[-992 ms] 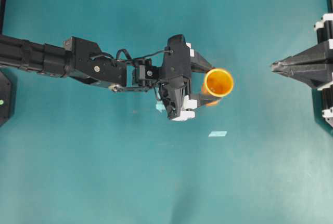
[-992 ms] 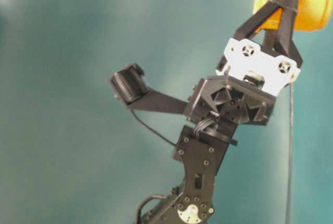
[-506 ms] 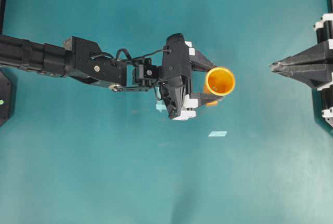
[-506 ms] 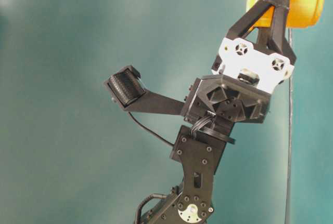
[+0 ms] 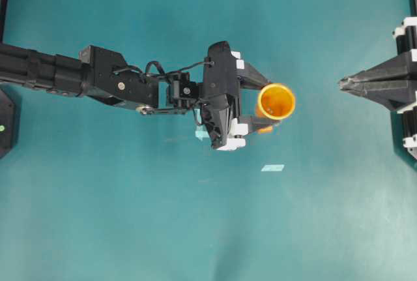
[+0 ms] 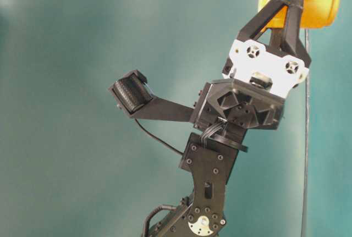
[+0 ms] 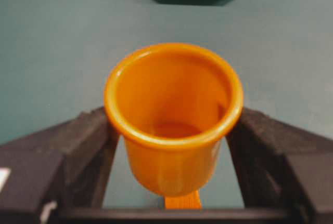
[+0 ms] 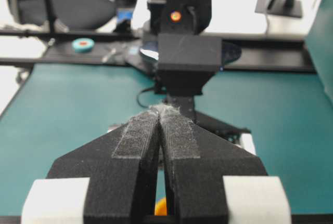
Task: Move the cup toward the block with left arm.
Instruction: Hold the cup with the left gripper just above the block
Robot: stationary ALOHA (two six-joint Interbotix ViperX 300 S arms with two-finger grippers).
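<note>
**Left arm holds the cup near the middle of the worktop**

The left arm (image 5: 98, 82) reaches in from the left edge of the worktop (image 5: 130, 216) to a spot a little right of its middle. Its gripper (image 5: 266, 103) is closed on the cup (image 5: 275, 101): one black finger lies against the cup's far side and the other against its near side, and in the left wrist view both fingers (image 7: 78, 151) press the cup's walls just under the flared rim. The cup is upright, its mouth facing up, and nothing shows inside it.

Right under the cup, a sliver of orange peeks out at the near finger (image 5: 265, 129); in the left wrist view a small flat orange piece (image 7: 182, 201) shows directly beneath the cup's base. This looks like the block, mostly hidden by the cup. Whether cup and block touch cannot be told.

In the table-level view the cup (image 6: 313, 0) sits between the finger tips at the top of the arm.

A pale tape square (image 5: 272, 167) lies on the worktop nearer the front edge, apart from the cup. A second pale scrap (image 5: 201, 134) pokes out beside the wrist.

The right gripper (image 5: 345, 84) rests by the right edge, well apart from the cup, its two padded fingers (image 8: 136, 135) pressed together on nothing.
</note>
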